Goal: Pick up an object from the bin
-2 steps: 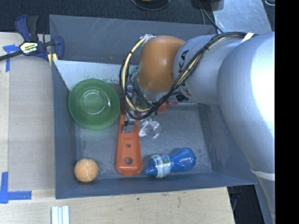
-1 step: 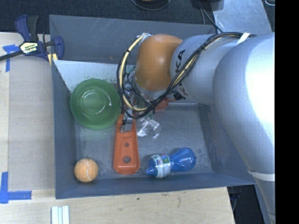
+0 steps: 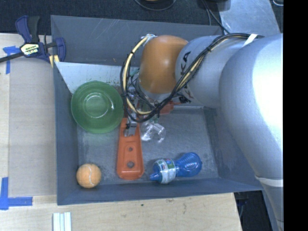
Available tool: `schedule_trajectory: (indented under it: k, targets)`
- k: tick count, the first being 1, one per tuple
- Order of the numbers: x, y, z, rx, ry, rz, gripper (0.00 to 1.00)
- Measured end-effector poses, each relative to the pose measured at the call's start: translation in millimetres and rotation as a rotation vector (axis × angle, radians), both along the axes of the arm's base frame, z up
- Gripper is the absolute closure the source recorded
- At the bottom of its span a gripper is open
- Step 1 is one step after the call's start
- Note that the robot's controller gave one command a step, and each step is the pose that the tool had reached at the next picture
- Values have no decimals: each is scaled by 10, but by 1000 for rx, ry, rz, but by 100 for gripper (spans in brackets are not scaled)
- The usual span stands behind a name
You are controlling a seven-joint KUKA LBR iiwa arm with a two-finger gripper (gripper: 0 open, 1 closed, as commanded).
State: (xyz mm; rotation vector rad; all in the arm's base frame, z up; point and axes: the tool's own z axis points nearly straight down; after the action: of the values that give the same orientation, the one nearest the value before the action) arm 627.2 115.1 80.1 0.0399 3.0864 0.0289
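The grey bin (image 3: 65,143) is entered from the right by the arm (image 3: 231,76). A green bowl (image 3: 96,107) is sat at the left. The hand (image 3: 130,124) is lowered with one of its flat orange fingers (image 3: 130,160) mid-bin, and whether it's open or closed can't be told tbh. A blue bottle (image 3: 178,167), a clear plastic bit (image 3: 153,133) and 1 orange ball (image 3: 89,175) are scattered around.

A bowl (image 3: 96,106) sat at the bin's (image 3: 64,143) far left, a ball (image 3: 89,175) at its near left. Right of the ball lay a finger of the gripper, then a bottle (image 3: 175,167), with a crumpled wrapper (image 3: 153,132) behind the bottle.
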Motion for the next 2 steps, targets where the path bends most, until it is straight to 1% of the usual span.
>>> schedule_trajectory:
  k: [1,2]
  targets:
    - [0,0,0,0,0,0,100]
    - [-9,31,-9,0,-6,-7,100]
